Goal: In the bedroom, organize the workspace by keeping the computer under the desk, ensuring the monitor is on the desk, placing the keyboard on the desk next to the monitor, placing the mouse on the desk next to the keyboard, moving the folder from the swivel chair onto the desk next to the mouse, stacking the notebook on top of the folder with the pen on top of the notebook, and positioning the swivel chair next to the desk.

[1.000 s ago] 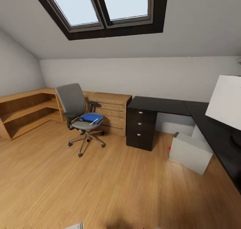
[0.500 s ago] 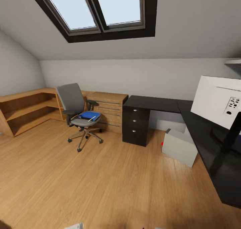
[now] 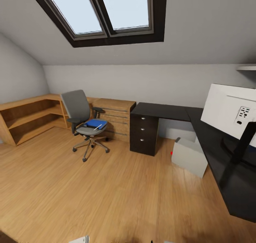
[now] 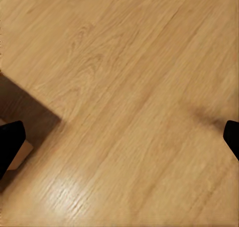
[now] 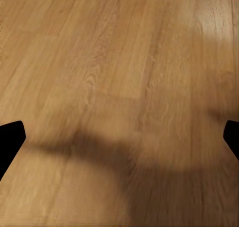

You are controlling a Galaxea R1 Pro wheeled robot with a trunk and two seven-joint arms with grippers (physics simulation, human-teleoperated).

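Note:
The grey swivel chair (image 3: 80, 112) stands on the wooden floor left of centre, away from the desk. On its seat lies the blue folder (image 3: 94, 123), and the thin white pen (image 3: 98, 127) rests across it. The black-topped desk (image 3: 167, 111) runs along the back wall and down the right side. On its right arm stands the monitor (image 3: 231, 111), white back toward me. The silver-grey computer (image 3: 189, 157) sits on the floor by the desk's corner. My left gripper (image 4: 119, 140) and right gripper (image 5: 119, 137) hang open over bare floor, black fingertips far apart.
Light wooden low shelving (image 3: 28, 116) lines the left wall, and a wooden drawer unit (image 3: 115, 117) stands behind the chair. A black drawer pedestal (image 3: 144, 132) holds up the desk's left end. A skylight sits in the sloped ceiling. Open floor spreads before me.
The head view has swung right and back: chair and desk have shifted left, and more of the monitor and its stand shows. No object itself has moved.

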